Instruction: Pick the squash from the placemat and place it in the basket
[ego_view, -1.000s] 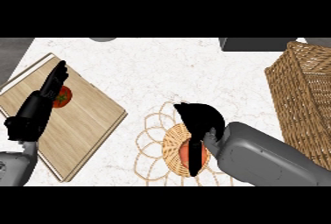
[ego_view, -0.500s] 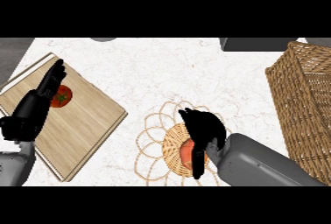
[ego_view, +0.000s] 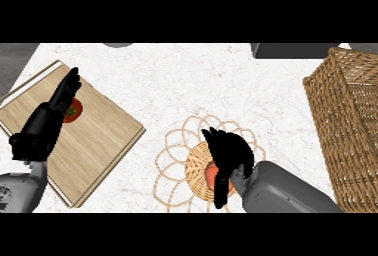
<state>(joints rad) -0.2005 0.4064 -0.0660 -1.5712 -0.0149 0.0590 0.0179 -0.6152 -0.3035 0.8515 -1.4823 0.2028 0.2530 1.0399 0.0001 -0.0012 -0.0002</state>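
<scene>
Squash (ego_view: 212, 175) under right hand (ego_view: 230, 152); on placemat (ego_view: 174, 159)

Table (ego_view: 192, 85) layout: cutting board (ego_view: 96, 145) far left with the tomato (ego_view: 74, 111) on its rear half, and the left hand (ego_view: 44, 130) over the board's left side, fingers stretched toward the back, just beside the tomato. Placemat (ego_view: 177, 165) sits centre-front, well right of the board; the squash (ego_view: 212, 175) lies on its middle with the right hand (ego_view: 229, 152) directly over it. Basket (ego_view: 351, 115) stands at the right edge, apart from the placemat, reaching further back than it.
</scene>
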